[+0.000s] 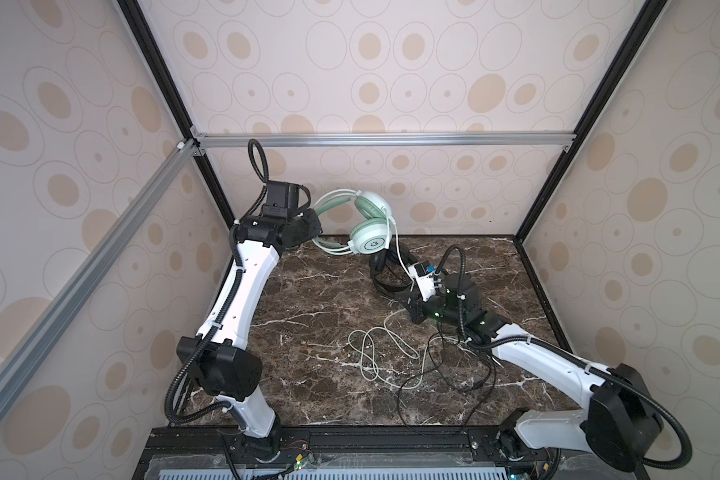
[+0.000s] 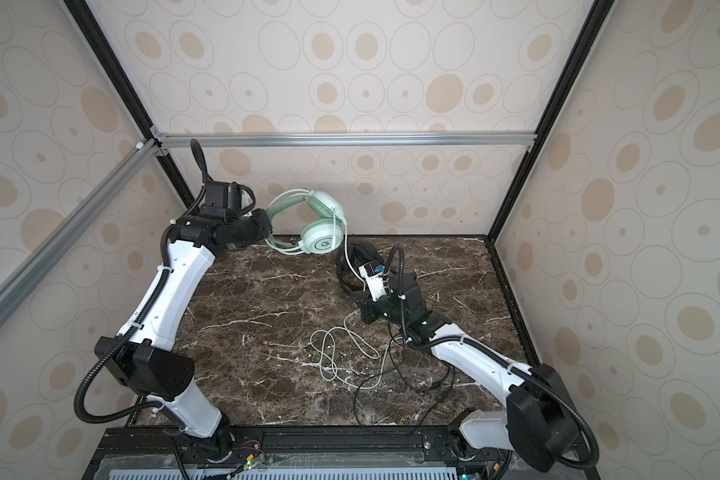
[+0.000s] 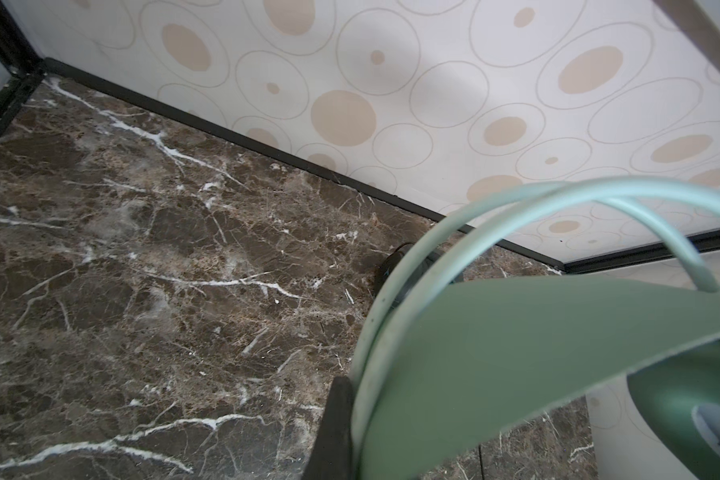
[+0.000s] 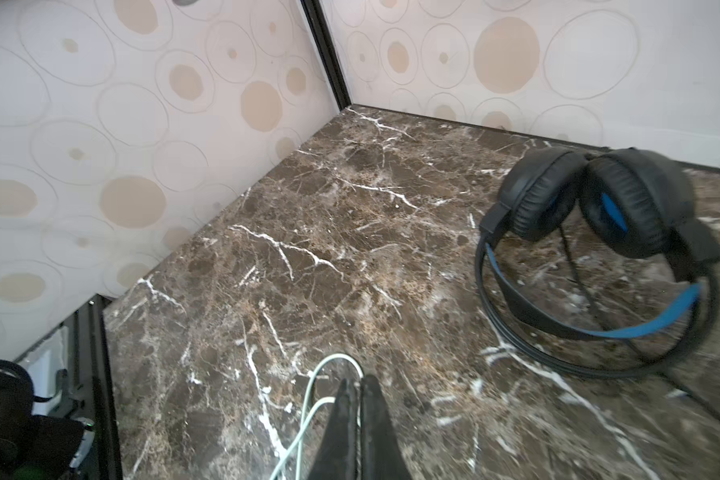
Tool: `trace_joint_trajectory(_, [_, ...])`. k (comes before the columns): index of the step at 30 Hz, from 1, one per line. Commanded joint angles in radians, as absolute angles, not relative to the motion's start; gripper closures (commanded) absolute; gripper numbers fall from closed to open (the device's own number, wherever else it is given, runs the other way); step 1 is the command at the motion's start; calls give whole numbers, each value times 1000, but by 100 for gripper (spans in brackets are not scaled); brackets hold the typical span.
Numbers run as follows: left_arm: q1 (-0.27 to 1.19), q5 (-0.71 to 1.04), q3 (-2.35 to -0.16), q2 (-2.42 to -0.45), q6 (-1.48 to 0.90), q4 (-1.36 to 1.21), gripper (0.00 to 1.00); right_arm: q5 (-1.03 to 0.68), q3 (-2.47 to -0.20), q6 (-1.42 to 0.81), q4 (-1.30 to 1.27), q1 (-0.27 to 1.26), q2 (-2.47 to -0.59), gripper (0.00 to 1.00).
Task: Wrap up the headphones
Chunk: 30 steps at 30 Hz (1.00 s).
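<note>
The mint-green headphones hang in the air near the back wall. My left gripper is shut on their headband, with one dark fingertip showing beside it. Their whitish-green cable drops from the earcup to loose loops on the table. My right gripper, low over the table, is shut on a bend of that cable. The black headphones with blue inner band lie on the table just beyond it.
A thin black cable sprawls over the marble table toward the front right, crossing the pale one. Patterned walls with black frame posts close in the back and both sides.
</note>
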<state>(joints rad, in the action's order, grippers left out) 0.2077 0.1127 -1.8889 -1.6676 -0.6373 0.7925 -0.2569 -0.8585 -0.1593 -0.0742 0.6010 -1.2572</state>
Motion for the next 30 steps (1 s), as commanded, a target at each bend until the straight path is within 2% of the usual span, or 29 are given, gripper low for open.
trace_joint_trajectory(1, [207,96,-1829,-1586,-710,638,100,-130,-901,-50,214,612,-1213,100])
trace_joint_trajectory(6, [206,121,-1667,-1519,-777,548,100,14,-956,-24,348,654,-1213,100])
trace_joint_trajectory(11, [210,118,-1587,-1488,-829,532,100,97,-963,34,342,714,-1228,100])
trace_joint_trajectory(22, [258,-94,-1559,-1450,-812,623,100,200,-1002,36,299,882,-1276,100])
trace_joint_trajectory(30, [317,-225,-1495,-1421,-783,636,100,219,-1042,35,316,950,-1287,100])
